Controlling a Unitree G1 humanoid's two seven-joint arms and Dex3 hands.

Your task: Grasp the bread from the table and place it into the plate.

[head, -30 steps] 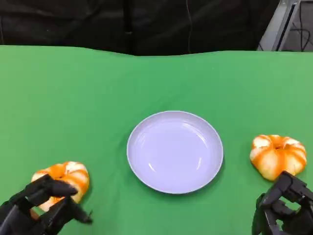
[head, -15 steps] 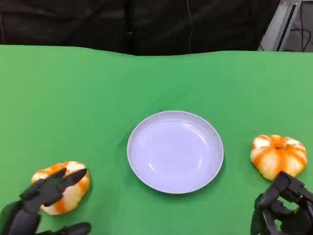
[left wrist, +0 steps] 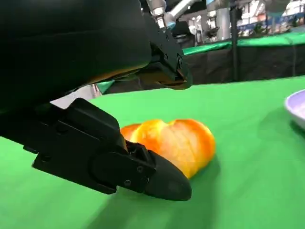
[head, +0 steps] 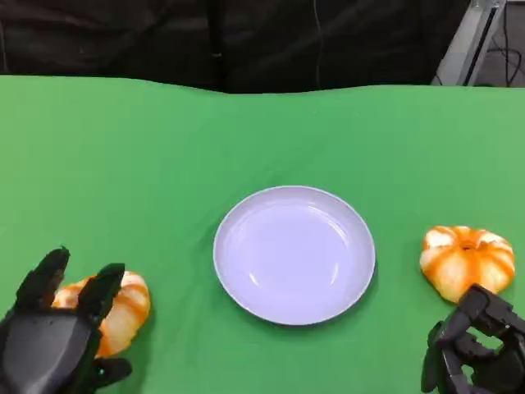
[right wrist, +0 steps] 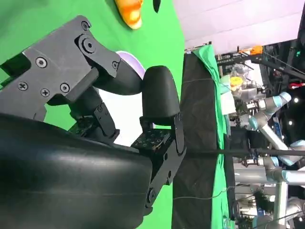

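While the left robot hand (head: 53, 341), fingers spread wide, covers part of the near bread (head: 123, 310), the right robot hand (head: 476, 353) is cut off, its fingers curled closed.

This is a robotics lab or test hall, not a home. The table (head: 246, 131) is covered in plain bright green cloth, with black drapery (head: 205, 41) hung behind it and a metal frame post (head: 467, 37) at the far corner. In the right wrist view, other robot arms (right wrist: 267, 112) with blue joints stand in the background beside more green-topped, black-skirted tables (right wrist: 209, 76). The left wrist view shows another such green table (left wrist: 248, 42) farther off.
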